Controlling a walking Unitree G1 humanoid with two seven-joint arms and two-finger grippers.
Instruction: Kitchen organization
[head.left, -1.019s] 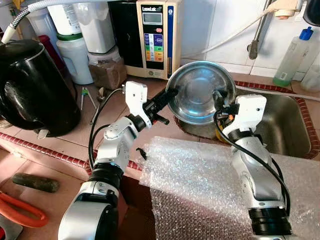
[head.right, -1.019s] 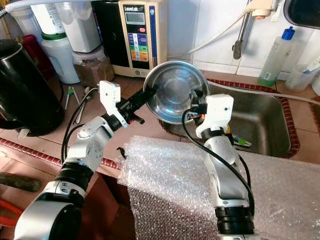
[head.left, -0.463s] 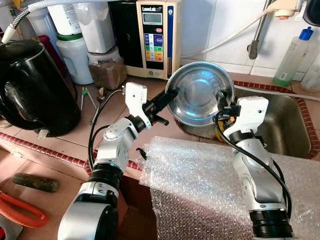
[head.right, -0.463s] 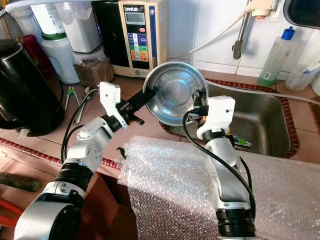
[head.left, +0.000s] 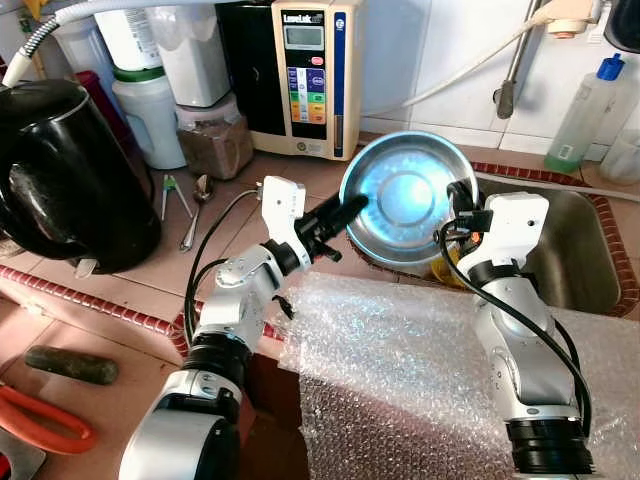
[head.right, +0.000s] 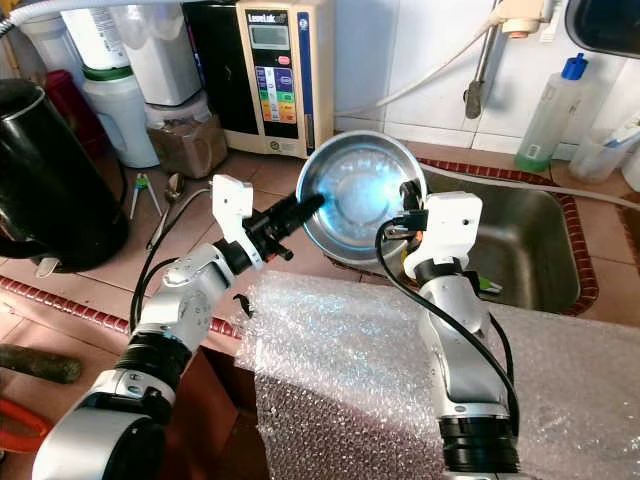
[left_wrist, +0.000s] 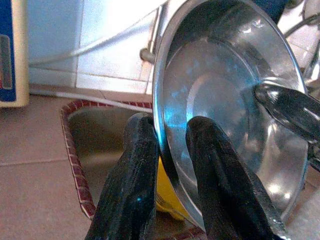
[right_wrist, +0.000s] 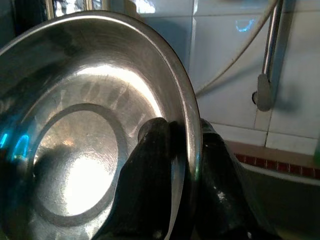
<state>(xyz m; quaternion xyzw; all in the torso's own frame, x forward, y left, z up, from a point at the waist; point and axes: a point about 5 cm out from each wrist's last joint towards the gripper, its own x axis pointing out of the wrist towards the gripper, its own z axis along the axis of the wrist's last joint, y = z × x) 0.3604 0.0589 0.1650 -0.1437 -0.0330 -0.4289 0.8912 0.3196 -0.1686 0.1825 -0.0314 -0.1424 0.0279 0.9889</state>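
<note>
A steel bowl (head.left: 405, 195) hangs tilted over the left end of the sink (head.left: 570, 250), its hollow facing me. My left gripper (head.left: 349, 207) is shut on its left rim; in the left wrist view the two black fingers (left_wrist: 137, 165) pinch the bowl (left_wrist: 225, 100) edge between them. My right gripper (head.left: 462, 196) is shut on the right rim, and the right wrist view shows the bowl (right_wrist: 85, 135) wall between its fingers (right_wrist: 155, 165). Something yellow (left_wrist: 167, 192) sits in the sink below the bowl.
Bubble wrap (head.left: 400, 370) covers the counter's front edge under both arms. A black kettle (head.left: 60, 170) stands at the left. A water ionizer (head.left: 305, 75), jars and a spoon (head.left: 195, 205) crowd the back counter. A soap bottle (head.left: 585, 100) and faucet pipe (head.left: 515, 60) stand behind the sink.
Both arms have carried the bowl a little right and toward me, and it has tipped flatter, catching a blue glare. Both grips hold.
</note>
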